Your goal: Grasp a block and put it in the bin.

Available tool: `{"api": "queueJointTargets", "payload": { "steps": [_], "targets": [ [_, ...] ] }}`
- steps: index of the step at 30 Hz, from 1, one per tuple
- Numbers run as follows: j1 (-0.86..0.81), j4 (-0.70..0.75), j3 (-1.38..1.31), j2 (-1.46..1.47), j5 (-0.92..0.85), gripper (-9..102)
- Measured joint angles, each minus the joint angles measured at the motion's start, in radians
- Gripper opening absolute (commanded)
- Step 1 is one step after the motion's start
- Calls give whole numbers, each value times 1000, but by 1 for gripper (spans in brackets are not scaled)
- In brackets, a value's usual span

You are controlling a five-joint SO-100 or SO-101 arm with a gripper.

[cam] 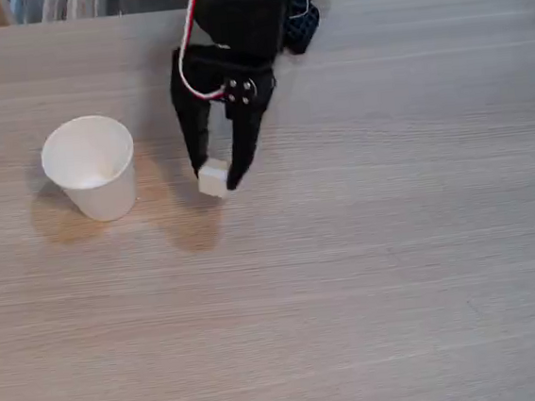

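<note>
The table [398, 273] takes up nearly the whole fixed view: a pale wood-grain top, bare apart from the task's things. Along the top edge there is a dark strip of room behind the table, too dim to read, and at the far left a blurred bluish band that I cannot identify.

The black arm [246, 22] reaches in from the top centre, with red and white wires looped along it. Its gripper [216, 181] points down toward the table, and the two fingers sit narrow around the block [213, 178], one on each side. It looks like a grasp, and the block is lifted off the wood; a soft shadow lies just below it.

The cup [91, 167] stands upright to the left of the gripper in this view, apart from it, mouth open and empty as far as can be seen.

So, as a judgement, the grasp seems made; carrying the block over the cup and letting go is what remains.
</note>
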State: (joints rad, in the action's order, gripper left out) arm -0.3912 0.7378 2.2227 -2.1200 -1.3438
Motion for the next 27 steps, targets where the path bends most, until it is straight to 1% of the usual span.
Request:
{"api": "queueJointTargets", "payload": {
  "steps": [5, 13, 18, 27],
  "targets": [
    [-55, -23, 63, -91, -49, 11],
    [-132, -107, 87, -106, -109, 11],
    [-176, -124, 74, -63, -118, 11],
    [-275, -130, -29, 44, -109, 11]
  ]
}}
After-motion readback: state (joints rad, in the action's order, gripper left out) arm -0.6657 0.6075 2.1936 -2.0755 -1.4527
